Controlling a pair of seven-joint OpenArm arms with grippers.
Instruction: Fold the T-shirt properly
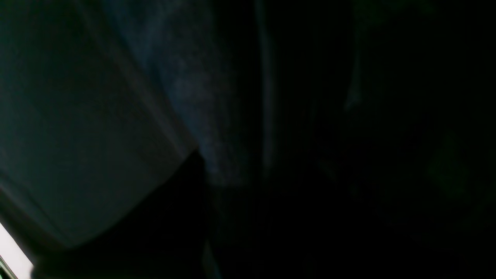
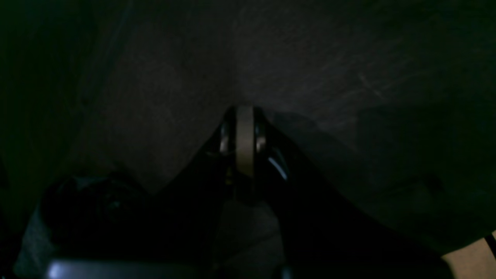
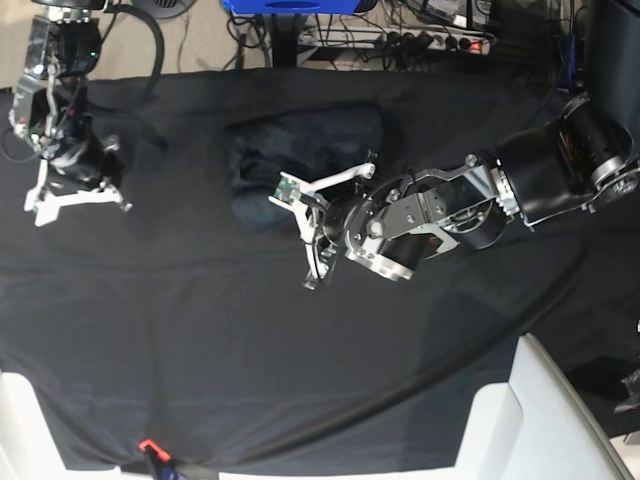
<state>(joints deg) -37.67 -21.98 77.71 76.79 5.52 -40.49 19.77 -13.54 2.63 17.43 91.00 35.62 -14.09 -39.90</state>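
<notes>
The T-shirt point(image 3: 310, 145) lies as a dark, bunched bundle on the black table cloth point(image 3: 300, 350), behind the middle of the table. My left gripper point(image 3: 300, 225) reaches in from the right to the bundle's near edge. The left wrist view is very dark and blurred, showing only bluish-grey knit point(image 1: 186, 97) up close, and the fingers do not show there. My right gripper point(image 3: 75, 195) is far to the left, apart from the shirt. In the right wrist view it point(image 2: 244, 110) has its fingers together, tips against dark cloth.
White furniture stands at the front right point(image 3: 540, 420) and the front left point(image 3: 20, 420). A small red-orange item point(image 3: 148, 445) sits at the front edge. Cables and a power strip point(image 3: 400, 40) lie on the floor behind the table.
</notes>
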